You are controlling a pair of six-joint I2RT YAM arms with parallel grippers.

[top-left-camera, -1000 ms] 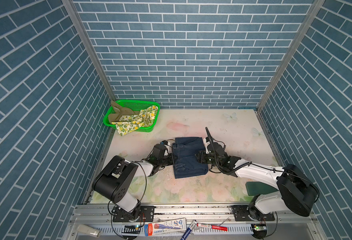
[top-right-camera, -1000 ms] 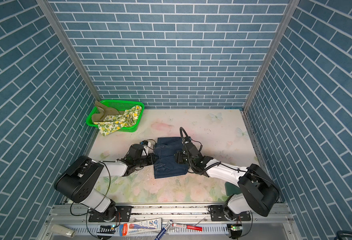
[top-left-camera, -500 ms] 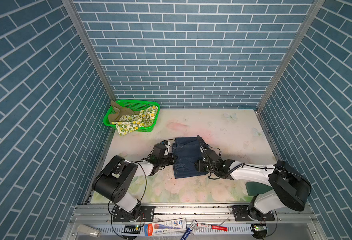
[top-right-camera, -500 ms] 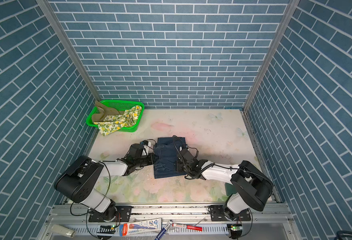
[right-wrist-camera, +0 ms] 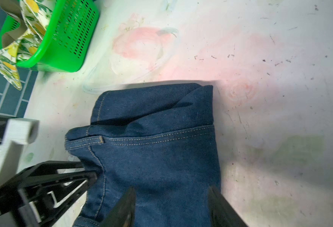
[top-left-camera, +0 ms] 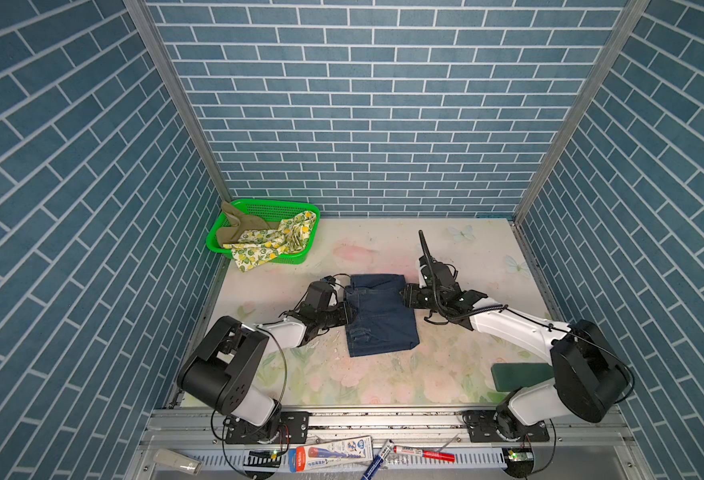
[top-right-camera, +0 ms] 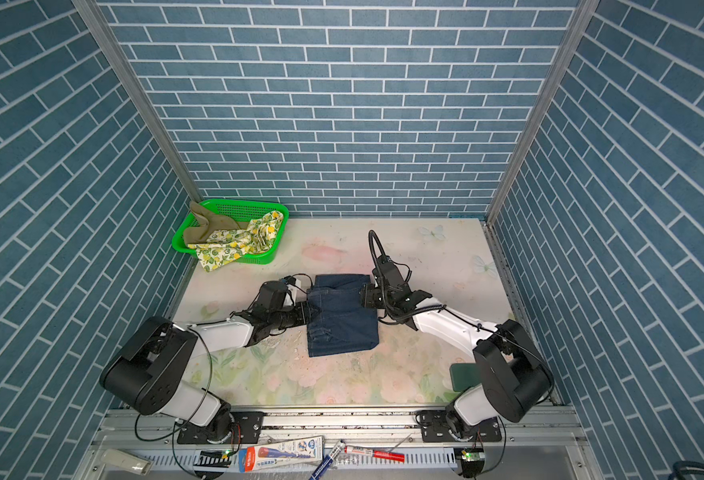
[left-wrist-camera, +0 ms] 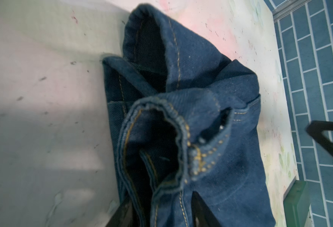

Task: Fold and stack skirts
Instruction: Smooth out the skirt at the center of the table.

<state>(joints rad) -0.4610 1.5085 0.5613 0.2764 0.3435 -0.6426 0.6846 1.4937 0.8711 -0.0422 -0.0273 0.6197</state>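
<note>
The dark blue denim skirt (top-left-camera: 379,316) (top-right-camera: 342,316) lies folded in a rectangle mid-table. My left gripper (top-left-camera: 348,313) (left-wrist-camera: 161,204) is at its left edge, jaws apart, with the bunched denim hem (left-wrist-camera: 181,137) lying loose between the fingers. At the right edge my right gripper (top-left-camera: 404,297) (right-wrist-camera: 171,191) stands open, both fingers spread over the flat denim (right-wrist-camera: 152,137). The cream lemon-print skirt (top-left-camera: 271,245) (right-wrist-camera: 10,55) and the khaki skirt (top-left-camera: 234,226) sit crumpled in the green basket (top-left-camera: 275,205), the lemon one spilling over its front rim.
The green basket (top-right-camera: 238,205) (right-wrist-camera: 67,39) stands in the back left corner against the brick walls. A dark green block (top-left-camera: 516,376) (left-wrist-camera: 297,202) lies front right beside the right arm's base. Pens and a tube (top-left-camera: 333,451) rest on the front rail.
My left gripper's jaws have come apart on the denim's left edge. The right gripper has shifted a little along the skirt's right edge.
</note>
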